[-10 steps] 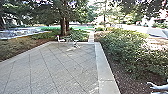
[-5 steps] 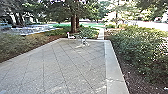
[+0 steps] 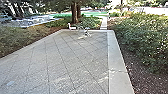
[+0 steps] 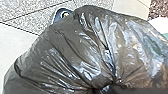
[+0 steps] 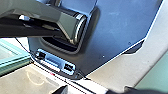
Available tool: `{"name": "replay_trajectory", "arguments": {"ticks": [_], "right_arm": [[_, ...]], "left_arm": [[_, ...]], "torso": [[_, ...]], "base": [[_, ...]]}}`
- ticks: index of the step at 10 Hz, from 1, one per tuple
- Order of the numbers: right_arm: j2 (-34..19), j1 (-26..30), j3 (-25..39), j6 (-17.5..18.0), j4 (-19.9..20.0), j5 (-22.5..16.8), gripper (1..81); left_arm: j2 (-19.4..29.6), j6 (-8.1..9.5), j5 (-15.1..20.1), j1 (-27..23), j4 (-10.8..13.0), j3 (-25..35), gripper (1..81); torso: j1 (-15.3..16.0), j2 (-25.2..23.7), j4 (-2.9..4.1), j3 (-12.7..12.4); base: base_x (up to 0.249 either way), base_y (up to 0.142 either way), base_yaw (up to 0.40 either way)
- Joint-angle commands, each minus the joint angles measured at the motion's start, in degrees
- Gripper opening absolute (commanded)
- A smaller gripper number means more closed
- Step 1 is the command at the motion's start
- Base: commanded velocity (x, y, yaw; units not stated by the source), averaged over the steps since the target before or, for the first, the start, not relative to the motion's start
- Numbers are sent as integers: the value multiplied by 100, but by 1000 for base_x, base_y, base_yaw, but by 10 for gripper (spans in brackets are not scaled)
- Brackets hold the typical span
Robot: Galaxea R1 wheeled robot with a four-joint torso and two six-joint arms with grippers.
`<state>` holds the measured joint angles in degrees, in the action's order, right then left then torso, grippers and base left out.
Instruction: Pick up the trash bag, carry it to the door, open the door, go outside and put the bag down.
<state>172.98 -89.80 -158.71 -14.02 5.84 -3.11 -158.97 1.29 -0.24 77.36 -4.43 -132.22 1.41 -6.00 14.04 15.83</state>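
The black trash bag (image 4: 82, 47) looms large in the left wrist view, its shiny plastic full of creases that run into a gathered neck. At that bunched neck is my left gripper (image 4: 106, 88), shut on the bag. Paving lies beyond the bag. In the right wrist view my robot's own dark plate and jointed bar take up much of the picture; I cannot tell the state of the right gripper.
Paving (image 3: 75, 60) stretches ahead, with a pale border (image 3: 116, 60) along its right side. Bushes (image 3: 145, 40) and mulch lie right of it. A white chair (image 3: 72, 27) and a small table (image 3: 86, 31) stand at the far end, before tree trunks (image 3: 76, 12).
The head camera has turned left and then tilted downward, bringing more near paving into view. The pale object at the lower right has left the picture.
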Motion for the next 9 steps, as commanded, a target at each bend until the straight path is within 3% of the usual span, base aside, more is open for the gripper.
{"name": "replay_trajectory", "arguments": {"ticks": [1, 2, 3, 7, 9], "right_arm": [[-7, 97, 25, -31, -30, -445, 811], [2, 89, 25, -31, -30, -445, 811], [2, 89, 34, -31, -21, -445, 811], [-7, 71, 43, -31, -21, -445, 811], [-7, 62, 51, -31, -21, -453, 811]], "left_arm": [[505, -24, 752, -962, -602, 328, 10], [558, -24, 868, -1173, -682, 311, 10], [619, -24, 912, -1358, -787, 302, 10], [734, -24, 1220, -2202, -1245, -102, 10], [743, -24, 1615, -2651, -1394, -366, 10]], "torso": [[-2, -2, 0, 304], [0, 0, 0, 442], [2, 2, 2, 256], [6, 7, 2, 383], [6, 9, 5, 385]], "base": [[0, 0, 0], [0, 0, 0], [0, 0, 0], [0, 0, 0], [0, 0, 0]]}}
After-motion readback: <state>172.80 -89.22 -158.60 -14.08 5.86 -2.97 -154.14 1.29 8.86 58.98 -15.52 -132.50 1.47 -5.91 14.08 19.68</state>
